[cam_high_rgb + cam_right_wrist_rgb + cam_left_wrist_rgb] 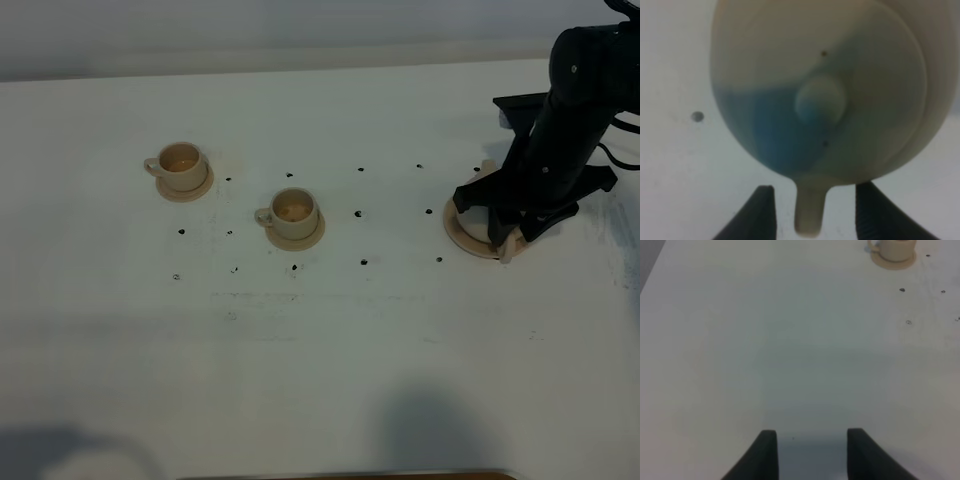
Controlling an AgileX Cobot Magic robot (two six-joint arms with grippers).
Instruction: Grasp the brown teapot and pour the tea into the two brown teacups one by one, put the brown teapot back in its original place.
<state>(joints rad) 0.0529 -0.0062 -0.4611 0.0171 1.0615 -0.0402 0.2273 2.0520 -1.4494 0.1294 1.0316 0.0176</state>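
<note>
Hovering my right gripper (812,212) over the teapot (815,100), jaws wide apart, straddling its handle (809,215) with a gap on each side and gripping nothing. The handle points straight back toward my wrist. The pot sits on its saucer (458,230), well right of the nearer cup (295,213) and farther cup (183,165). My left gripper (812,450) is open, empty and farther off. From above, my arm hides most of the pot; the wrist view cuts off its spout.

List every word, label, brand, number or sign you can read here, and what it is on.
No readable text, number, brand or sign in any view.
Round beige ceramic teapot: plain.
Far-left small beige ceramic teacup: plain.
Middle small beige ceramic teacup: plain.
White table: only scattered dark dots, not characters.
</note>
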